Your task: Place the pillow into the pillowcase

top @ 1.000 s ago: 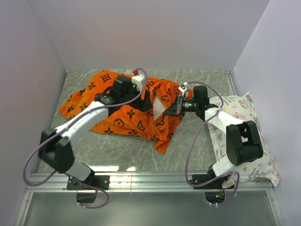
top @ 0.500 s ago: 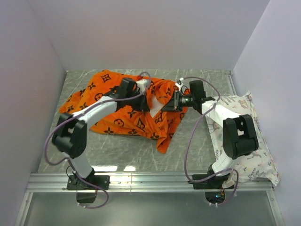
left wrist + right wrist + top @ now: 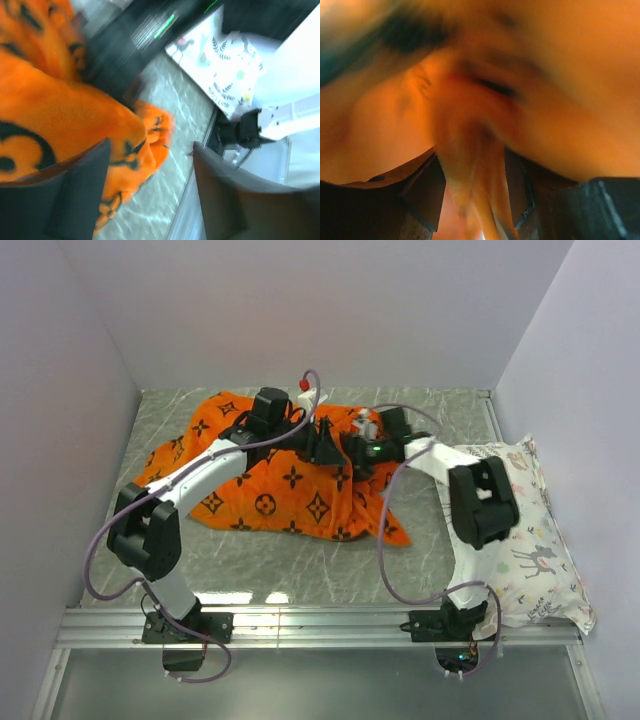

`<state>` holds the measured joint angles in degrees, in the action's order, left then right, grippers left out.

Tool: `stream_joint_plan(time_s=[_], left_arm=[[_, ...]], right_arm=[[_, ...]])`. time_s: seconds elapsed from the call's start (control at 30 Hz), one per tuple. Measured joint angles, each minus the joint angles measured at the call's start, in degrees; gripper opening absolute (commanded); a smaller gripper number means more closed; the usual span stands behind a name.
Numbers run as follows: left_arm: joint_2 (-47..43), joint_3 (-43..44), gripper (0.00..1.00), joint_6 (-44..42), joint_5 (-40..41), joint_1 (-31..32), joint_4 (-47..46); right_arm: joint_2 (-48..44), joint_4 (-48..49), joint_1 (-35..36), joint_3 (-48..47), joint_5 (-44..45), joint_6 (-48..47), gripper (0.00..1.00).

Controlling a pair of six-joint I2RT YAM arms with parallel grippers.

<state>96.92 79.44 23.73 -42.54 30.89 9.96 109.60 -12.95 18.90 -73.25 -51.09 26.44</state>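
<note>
the orange pillowcase (image 3: pixel 265 490) lies spread over the left and middle of the tabletop (image 3: pixel 300 560). its far right edge is bunched up where my two arms meet. it is soft, thin, floppy cloth, so i think it is very light and will sag and fold as soon as i lift it. it looks a bit fuzzy, so i think it will not slip much. nothing here can break. the best place to hold it, i think, is the rim of its open end, one pincer on each side, to make a wide mouth.

the left pincer (image 3: pixel 150 145) has its two fingers apart. orange cloth lies behind one finger and i can see bare tabletop in the gap, so it is not squeezing anything. the right pincer (image 3: pixel 472 165), just beside it, also has its fingers apart, with a fold of orange cloth hanging in the gap. that view is very blurry, so i cannot tell if the fold touches the fingers.

i cannot find the open end of the pillowcase, because the arms cover that part from above. on the far right lies the printed pillow (image 3: pixel 520 530), partly hidden by the right arm.
</note>
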Motion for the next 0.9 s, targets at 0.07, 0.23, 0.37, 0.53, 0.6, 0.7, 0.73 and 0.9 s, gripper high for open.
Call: stream_joint_plan(time_s=[0.07, 0.23, 0.37, 0.53, 0.6, 0.7, 0.73, 0.9], left_arm=[[-1.8, -2.6, 0.92, -0.9, -0.8, -1.3, 0.9], [-5.9, 1.1, 0.98, -11.6, 1.7, -7.3, 14.6], [-7.4, 6.7, 0.99, -25.0, 7.5, -15.4, 23.1], [-12.0, -1.6, 0.99, -39.5, 14.8, -32.3, 28.2], [-11.9, -5.2, 0.99, -44.3, 17.2, -37.7, 29.8], [-11.1, -10.3, 0.99, -50.0, 20.0, -41.9, 31.3], [-10.7, -11.8, 0.99, -51.4, 20.7, -42.6, 31.2], [-4.8, -14.2, 0.67, -54.4, 22.5, -42.9, 29.5]], right_arm=[[-4.8, -7.5, -6.0, 2.2, 1.2, -5.6, 0.65], [-15.6, -23.9, -17.4, -0.3, 14.5, -23.1, 0.68], [-21.9, -32.7, -16.3, -1.7, 21.7, -34.4, 0.74], [-28.3, -35.3, -4.0, 3.1, 30.6, -39.6, 0.76], [-29.6, -34.2, 4.2, 7.1, 34.1, -39.9, 0.77], [-28.0, -32.7, 11.7, 10.5, 37.2, -39.6, 0.76], [-26.6, -32.1, 12.6, 10.9, 38.5, -39.3, 0.76], [-13.6, -24.7, 10.6, 10.7, 46.7, -39.2, 0.71]])
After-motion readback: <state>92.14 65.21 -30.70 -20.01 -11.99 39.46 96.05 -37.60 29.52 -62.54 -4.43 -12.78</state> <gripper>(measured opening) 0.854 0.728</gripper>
